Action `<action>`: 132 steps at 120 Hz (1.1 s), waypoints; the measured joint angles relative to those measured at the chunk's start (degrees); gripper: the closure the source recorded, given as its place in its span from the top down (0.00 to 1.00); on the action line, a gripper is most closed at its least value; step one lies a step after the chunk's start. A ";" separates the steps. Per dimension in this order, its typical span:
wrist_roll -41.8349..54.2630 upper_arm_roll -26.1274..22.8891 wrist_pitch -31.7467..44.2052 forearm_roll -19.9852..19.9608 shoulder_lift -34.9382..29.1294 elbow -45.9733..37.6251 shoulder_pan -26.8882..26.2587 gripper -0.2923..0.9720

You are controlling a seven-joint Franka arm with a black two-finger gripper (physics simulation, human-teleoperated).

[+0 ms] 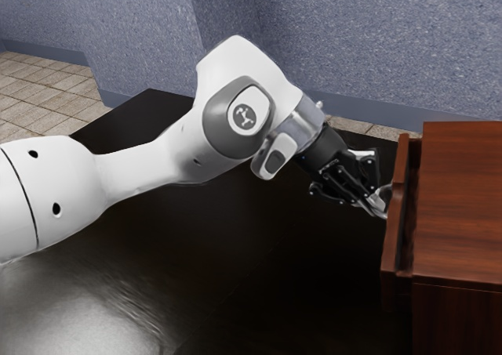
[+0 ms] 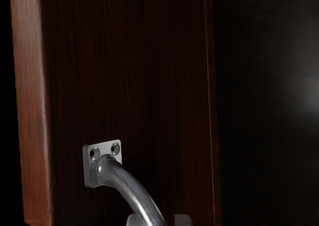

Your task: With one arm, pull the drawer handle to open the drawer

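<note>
- Exterior view: the arm reaches across the dark table (image 1: 235, 284) and the gripper (image 1: 375, 198) is right at the drawer front (image 1: 400, 214), on the face of the wooden cabinet (image 1: 463, 206).
- The fingers look pressed together on the metal handle (image 1: 384, 192), pinching it from both sides.
- Wrist view: the handle's curved bar (image 2: 127, 186) sweeps from its screwed plate (image 2: 102, 161) down under the hand. So the reach and the grasp appear done!
- The drawer front stands slightly proud of the cabinet, barely ajar by my reading.
- Left to do: most of the pull, straight back toward the arm.
</note>
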 joint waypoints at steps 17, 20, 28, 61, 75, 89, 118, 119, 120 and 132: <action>0.05 -0.05 0.21 0.91 -2.72 -4.47 2.02 0.22; 0.02 -0.02 0.23 1.08 -3.36 -5.29 2.41 0.23; -0.01 0.10 0.13 2.02 -5.14 -7.30 3.52 0.22; 0.00 0.30 -0.45 7.25 -11.17 -13.65 7.80 0.23; 0.00 0.03 -0.69 8.31 -12.88 -15.93 10.15 0.28; -0.01 -0.05 -0.90 9.14 -13.43 -16.49 10.88 0.28; -0.03 0.22 -1.11 9.75 -14.02 -16.49 10.74 0.26; -0.03 0.23 -1.12 9.77 -14.10 -16.49 10.73 0.27; -0.03 0.24 -1.13 9.79 -14.16 -16.49 10.74 0.27; -0.02 0.05 -1.19 9.86 -14.52 -16.50 10.70 0.32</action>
